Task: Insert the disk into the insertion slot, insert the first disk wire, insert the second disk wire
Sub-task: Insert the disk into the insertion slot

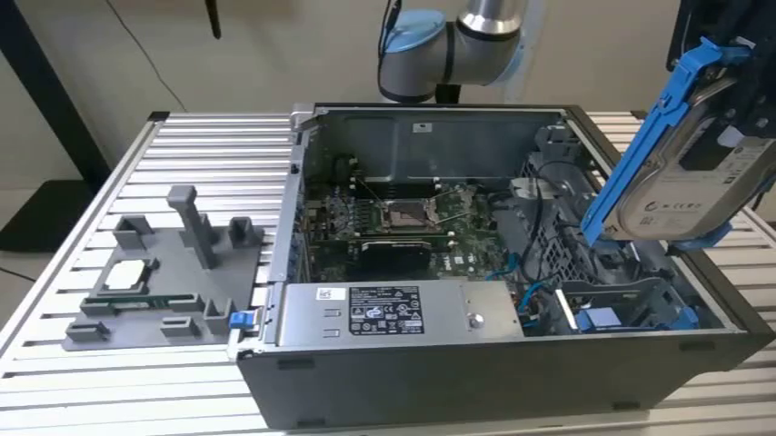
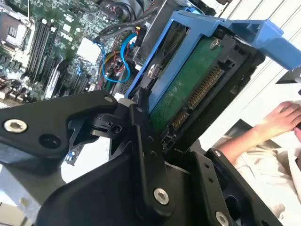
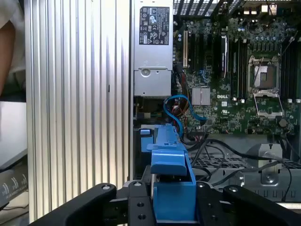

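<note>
The tool (image 3: 172, 200) is squeezing the disk (image 1: 685, 195), with a black finger (image 2: 141, 117) pressing on the side of its blue frame. It is holding the disk up in the air, tipped over a bit, above the open computer (image 1: 485, 372) at the exterior view's right. The slot (image 1: 624, 292) in the grey cage is sitting below, well apart from the disk. The computer is lying on the ribbed desk (image 1: 218, 154).

Silver metal disk (image 1: 691, 198) in smooth blue plastic, matt grey metal case (image 1: 485, 372), ribbed metal table (image 1: 206, 154)
</note>
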### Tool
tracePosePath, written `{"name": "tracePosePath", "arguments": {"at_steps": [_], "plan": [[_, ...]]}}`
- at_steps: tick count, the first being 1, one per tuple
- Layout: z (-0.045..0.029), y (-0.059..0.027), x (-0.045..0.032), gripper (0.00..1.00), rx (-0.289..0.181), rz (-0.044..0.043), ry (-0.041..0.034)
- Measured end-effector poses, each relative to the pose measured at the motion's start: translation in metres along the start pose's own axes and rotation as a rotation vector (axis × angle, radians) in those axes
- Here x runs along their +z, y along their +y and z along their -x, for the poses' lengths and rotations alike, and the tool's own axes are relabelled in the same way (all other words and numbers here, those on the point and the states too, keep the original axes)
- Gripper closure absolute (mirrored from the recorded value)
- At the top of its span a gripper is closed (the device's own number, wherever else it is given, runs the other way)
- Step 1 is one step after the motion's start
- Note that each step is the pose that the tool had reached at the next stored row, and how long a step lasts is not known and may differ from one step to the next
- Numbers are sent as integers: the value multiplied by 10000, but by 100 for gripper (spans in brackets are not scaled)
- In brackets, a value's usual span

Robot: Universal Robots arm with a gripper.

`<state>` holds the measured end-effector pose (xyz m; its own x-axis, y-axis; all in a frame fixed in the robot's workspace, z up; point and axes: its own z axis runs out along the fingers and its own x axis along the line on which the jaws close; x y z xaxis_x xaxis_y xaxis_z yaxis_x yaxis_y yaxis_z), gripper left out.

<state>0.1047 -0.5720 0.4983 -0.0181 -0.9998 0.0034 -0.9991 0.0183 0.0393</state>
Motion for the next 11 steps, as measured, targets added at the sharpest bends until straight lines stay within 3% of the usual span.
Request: {"name": "tracePosePath", "arguments": {"at_steps": [11], "plan": [[-22, -51, 194, 100, 0, 0, -3]]}}
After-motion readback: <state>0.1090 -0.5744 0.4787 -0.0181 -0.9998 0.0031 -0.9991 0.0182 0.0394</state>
